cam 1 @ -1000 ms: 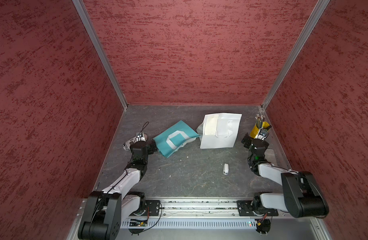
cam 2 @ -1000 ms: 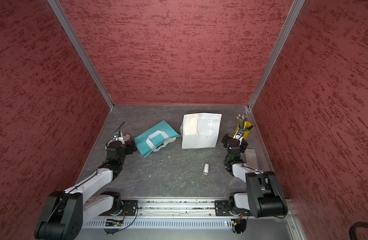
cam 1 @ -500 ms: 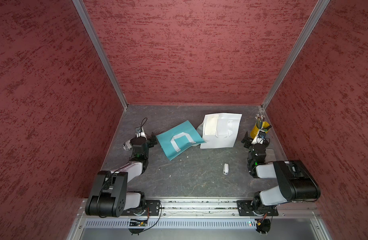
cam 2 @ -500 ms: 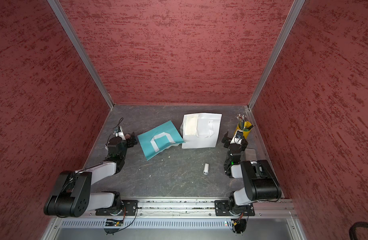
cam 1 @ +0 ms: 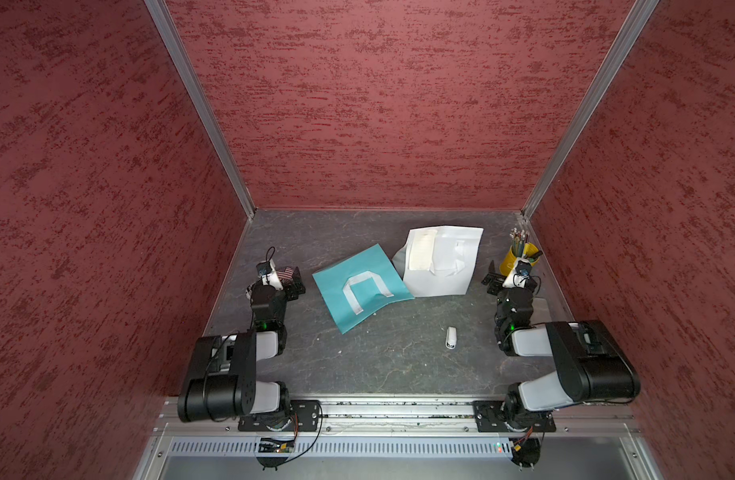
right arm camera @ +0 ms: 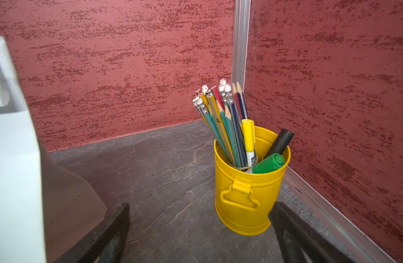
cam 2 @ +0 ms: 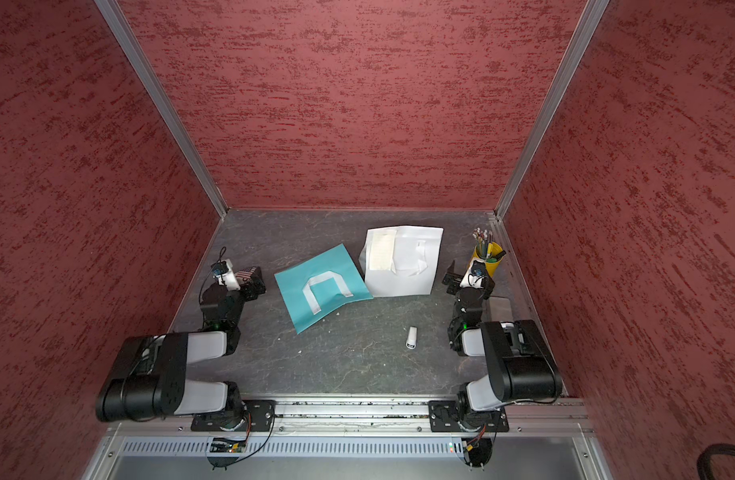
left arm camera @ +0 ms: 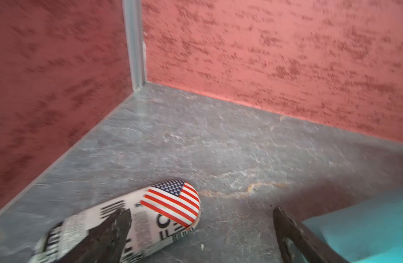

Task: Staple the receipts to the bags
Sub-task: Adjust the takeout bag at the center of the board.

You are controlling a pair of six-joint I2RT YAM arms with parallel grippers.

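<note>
Teal bag (cam 1: 368,291) flat; receipt (cam 1: 420,251) on white bag (cam 1: 440,282); left gripper (left arm camera: 199,210), right gripper (right arm camera: 200,205) wide, empty.

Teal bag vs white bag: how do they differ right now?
The teal bag looks about as big as the white bag. The teal bag lies skewed; the white bag sits squarer to the back wall. A receipt lies on the white bag; none shows on the teal bag. The teal bag lies flat, the white one stands up; neither gripped.
</note>
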